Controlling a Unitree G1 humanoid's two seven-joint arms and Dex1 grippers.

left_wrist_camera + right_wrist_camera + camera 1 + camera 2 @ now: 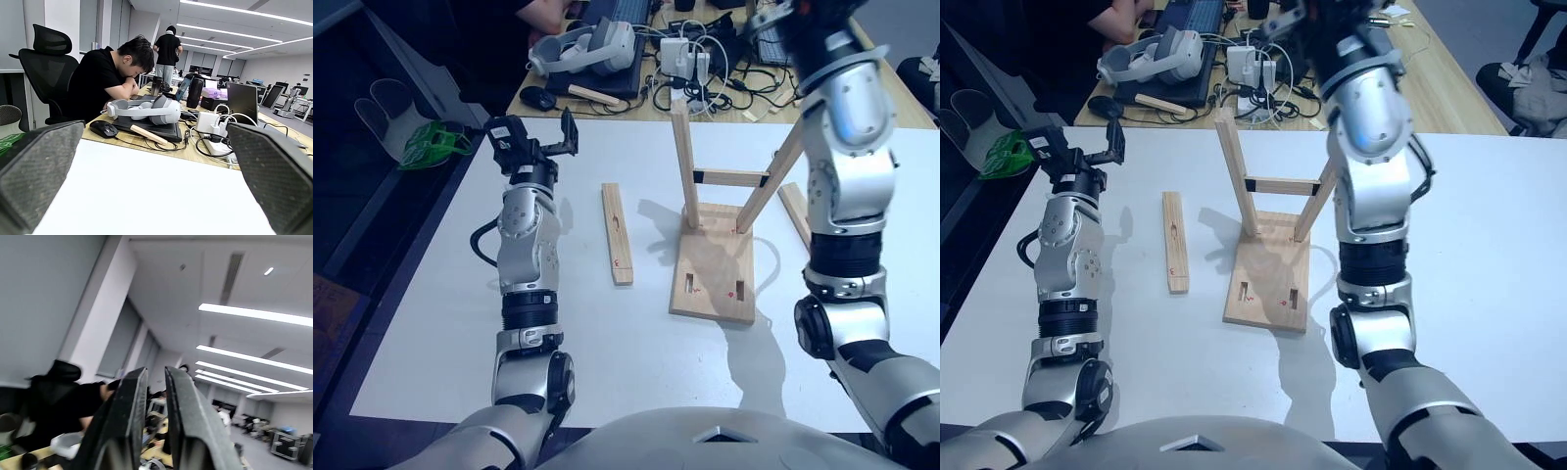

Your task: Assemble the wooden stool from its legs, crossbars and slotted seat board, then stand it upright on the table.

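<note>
Seat board [715,279]: lying flat on the white table [607,343], down low to the right of the left gripper [540,147] and far under the right gripper [155,369].
Two standing legs: one [685,166] and another [769,186] stuck into the far side of the board, leaning a bit.
Crossbar [732,177]: joined between those two legs, partway up.
Empty slots [689,282]: two on the near side of the board, nothing in them yet.
Loose leg [617,233]: flat on the table, below the left gripper and a little to its right, between that gripper and the board, touching neither.
Other wood piece [795,213]: flat on the table just past the board's right side, partly hidden behind the right arm.
Left gripper: up off the table near the far left edge, fingers spread wide, holding nothing.
Right gripper: lifted high above the stool, fingers almost pressed together, nothing between them.
Step now: looks about half built, with two legs in and two to go.
Next move: likely bringing the left gripper down and over to the loose leg, pinching it near the middle, tipping it upright and pushing its end straight into an empty slot.
</note>
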